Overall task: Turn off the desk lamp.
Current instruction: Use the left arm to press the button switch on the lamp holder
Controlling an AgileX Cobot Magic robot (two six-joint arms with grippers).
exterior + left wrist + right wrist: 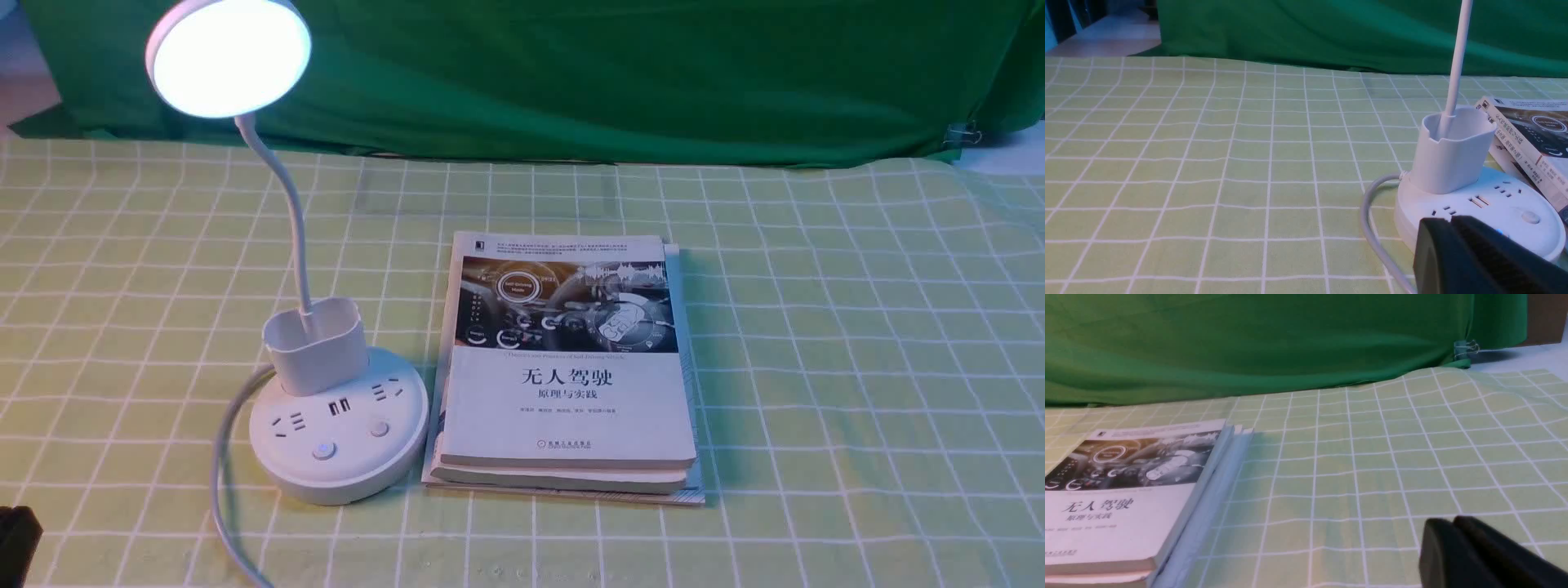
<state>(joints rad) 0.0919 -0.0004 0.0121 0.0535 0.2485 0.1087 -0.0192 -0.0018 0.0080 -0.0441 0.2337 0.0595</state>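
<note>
The white desk lamp [314, 359] stands at the left of the table, its round disc head [229, 55] glowing bright. Its round base [339, 433] carries sockets, USB ports and two buttons; the near-left button [324, 450] shows a blue light. In the left wrist view the base [1502, 204] lies just beyond my left gripper [1451, 220], whose black jaws are pressed together with nothing held and cover the lit button. Only a black corner of that gripper [16, 539] shows in the front view. My right gripper [1453, 522] is shut over bare cloth, away from the lamp.
A stack of books [567, 367] lies just right of the lamp base. The lamp's white cord [224, 474] curves from the base toward the front edge. A green checked cloth [857, 367] covers the table, with a green backdrop [612, 73] behind.
</note>
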